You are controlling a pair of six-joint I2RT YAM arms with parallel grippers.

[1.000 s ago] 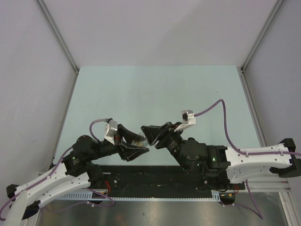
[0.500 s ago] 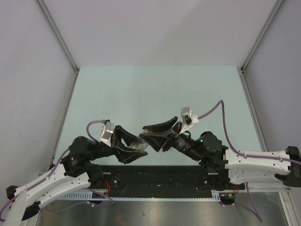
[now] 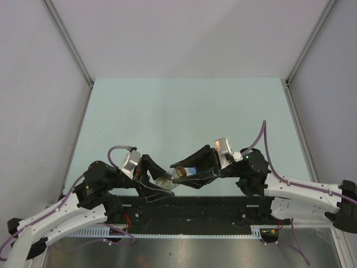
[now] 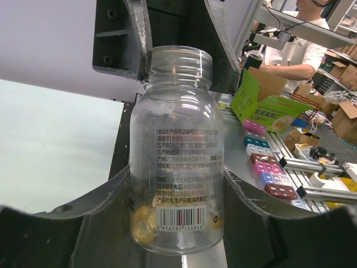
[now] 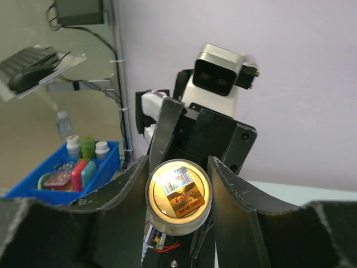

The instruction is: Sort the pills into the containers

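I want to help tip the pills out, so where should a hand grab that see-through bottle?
Grab the bottle by its wide round body, low down, coming in from both sides. That part is straight and fat, so two fingers can hug it, just as the left hand does. Leave the thin ridged neck free, since the pills come out there.

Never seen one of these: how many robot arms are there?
2: left arm at bottom left, right arm at bottom right, both at a clear bottle. No others visible.
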